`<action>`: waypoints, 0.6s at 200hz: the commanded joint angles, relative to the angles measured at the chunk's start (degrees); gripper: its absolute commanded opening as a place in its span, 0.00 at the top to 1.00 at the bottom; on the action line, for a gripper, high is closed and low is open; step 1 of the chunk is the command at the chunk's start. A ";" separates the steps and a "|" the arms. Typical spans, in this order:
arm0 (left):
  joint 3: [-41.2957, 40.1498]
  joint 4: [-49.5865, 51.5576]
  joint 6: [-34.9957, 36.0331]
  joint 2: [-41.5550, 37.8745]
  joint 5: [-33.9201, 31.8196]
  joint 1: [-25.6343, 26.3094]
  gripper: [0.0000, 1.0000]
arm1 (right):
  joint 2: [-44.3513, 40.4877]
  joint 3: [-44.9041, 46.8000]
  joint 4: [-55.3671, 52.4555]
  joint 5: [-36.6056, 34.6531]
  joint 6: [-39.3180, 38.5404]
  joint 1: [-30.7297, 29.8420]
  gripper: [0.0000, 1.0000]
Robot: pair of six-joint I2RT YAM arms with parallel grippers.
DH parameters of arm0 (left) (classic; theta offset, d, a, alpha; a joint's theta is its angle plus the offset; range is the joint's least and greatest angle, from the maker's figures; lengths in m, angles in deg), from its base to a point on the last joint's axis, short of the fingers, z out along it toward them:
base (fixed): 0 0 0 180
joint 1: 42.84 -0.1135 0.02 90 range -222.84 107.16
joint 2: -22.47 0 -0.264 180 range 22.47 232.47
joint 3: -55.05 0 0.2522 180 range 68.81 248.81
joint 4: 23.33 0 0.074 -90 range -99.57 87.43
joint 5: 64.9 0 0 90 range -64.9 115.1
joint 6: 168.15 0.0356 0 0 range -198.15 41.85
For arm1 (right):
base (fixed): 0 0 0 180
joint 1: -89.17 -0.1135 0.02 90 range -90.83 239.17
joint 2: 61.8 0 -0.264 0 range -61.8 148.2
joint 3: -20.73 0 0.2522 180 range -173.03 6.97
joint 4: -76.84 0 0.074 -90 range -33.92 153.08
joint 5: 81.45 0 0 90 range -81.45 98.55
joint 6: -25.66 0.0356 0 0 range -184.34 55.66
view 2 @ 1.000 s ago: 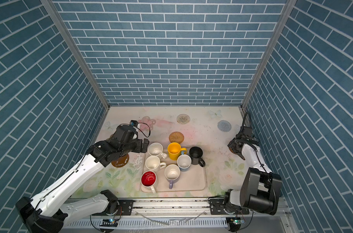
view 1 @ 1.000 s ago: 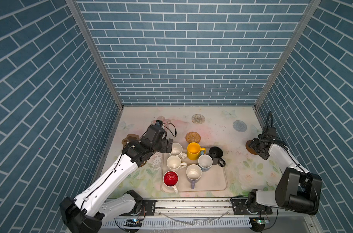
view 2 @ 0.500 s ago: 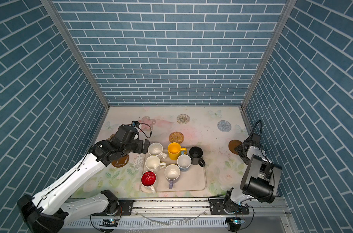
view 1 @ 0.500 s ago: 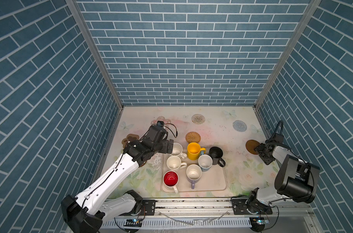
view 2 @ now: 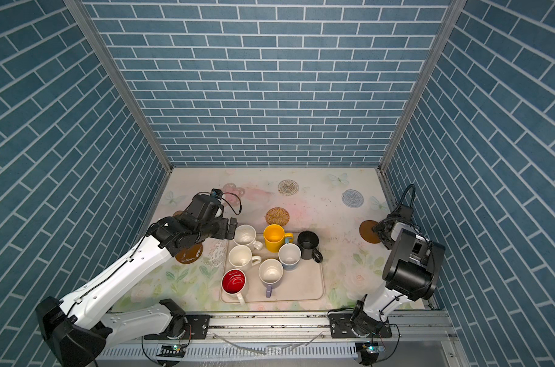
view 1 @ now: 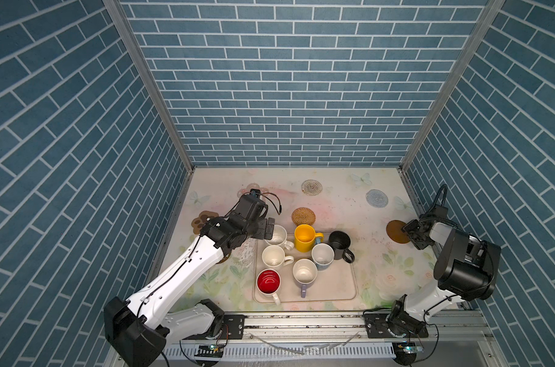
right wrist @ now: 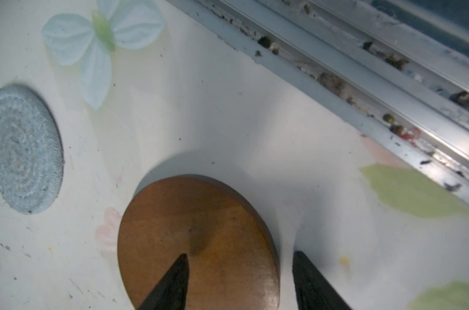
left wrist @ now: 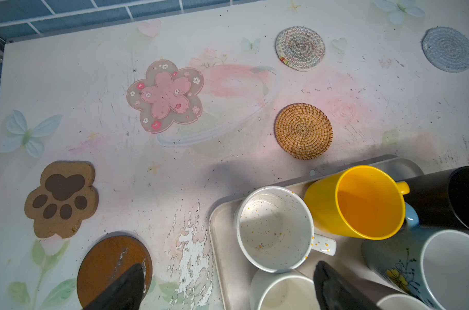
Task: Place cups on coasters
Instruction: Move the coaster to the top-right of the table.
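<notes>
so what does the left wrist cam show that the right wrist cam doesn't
Left wrist only: the tray holding the speckled white mug, yellow mug, black mug and light blue mug, plus the pink flower coaster, paw coaster, rattan coaster, multicoloured woven coaster and a scuffed brown disc.
Right wrist only: a clean brown disc at the open right tool, and the metal rail along the table edge.
Both: the grey-blue woven coaster and the floral table.

3 blue brick walls (view 1: 285,95) w/ floral tabletop (view 1: 390,273)
</notes>
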State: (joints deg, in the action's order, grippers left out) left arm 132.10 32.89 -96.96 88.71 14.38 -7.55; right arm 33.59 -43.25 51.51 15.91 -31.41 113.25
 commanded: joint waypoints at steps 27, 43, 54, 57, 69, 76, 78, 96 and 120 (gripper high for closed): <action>2.09 0.27 0.76 0.54 -1.99 0.29 0.01 | 2.56 -0.74 -1.27 3.70 -0.04 -0.20 0.40; 2.35 0.25 0.77 0.97 -1.99 0.34 0.01 | 3.20 -0.97 -1.56 4.68 -0.05 -1.45 0.41; 2.29 0.17 0.78 1.04 -2.07 0.36 0.01 | 3.64 -1.62 -2.17 4.50 -0.23 -2.86 0.41; 2.28 0.17 0.79 0.99 -2.05 0.30 0.01 | 3.73 -1.69 -2.27 4.41 -0.23 -3.29 0.41; 1.96 0.08 0.72 1.02 -2.11 0.31 0.01 | 4.13 -1.90 -2.26 4.49 0.07 -4.80 0.41; 1.85 0.08 0.71 0.83 -2.20 0.30 0.01 | 4.40 -2.03 -2.10 4.72 0.56 -5.65 0.41; 1.78 0.08 0.66 0.93 -2.27 0.24 0.01 | 4.48 -2.07 -2.00 4.76 0.69 -5.82 0.41; 1.41 -0.01 0.57 0.56 -2.29 0.26 0.01 | 5.21 -2.64 -1.56 4.82 1.97 -8.37 0.41; 1.05 0.07 0.44 0.08 -2.29 0.32 0.01 | 6.10 -3.74 -0.82 4.77 4.37 -12.21 0.41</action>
State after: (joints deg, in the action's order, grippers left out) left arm 133.08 32.63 -96.74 89.49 12.85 -7.55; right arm 36.87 -46.24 53.39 18.95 -31.11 104.48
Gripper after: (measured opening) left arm 0.994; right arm 0.594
